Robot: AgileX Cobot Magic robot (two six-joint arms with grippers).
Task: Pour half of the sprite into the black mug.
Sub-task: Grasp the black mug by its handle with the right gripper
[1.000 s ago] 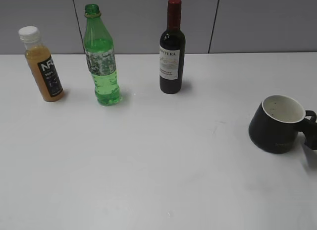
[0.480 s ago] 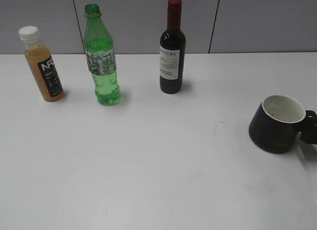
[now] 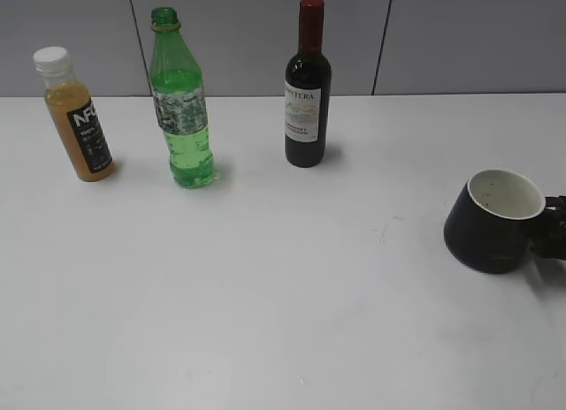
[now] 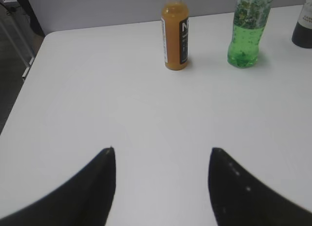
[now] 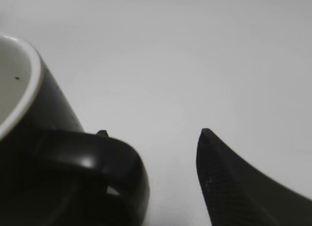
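I had the right claw (image 5: pixel 153 133) open astride the black mug's (image 3: pixel 493 220) handle, left claw (image 4: pixel 162 150) open and empty; next, close and steady it before reaching the sprite (image 3: pixel 180 101).

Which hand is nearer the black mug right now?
Right. The right hand is at the black mug, straddling its handle. The left hand hovers over bare table, facing the bottles.

On the white table (image 3: pixel 283 295), an orange juice bottle (image 3: pixel 78 118) with a white cap stands upright at about 10 o'clock, and a dark wine bottle (image 3: pixel 308 87) with a red top stands upright at about 12 o'clock, both before a grey panelled wall (image 3: pixel 442 39).
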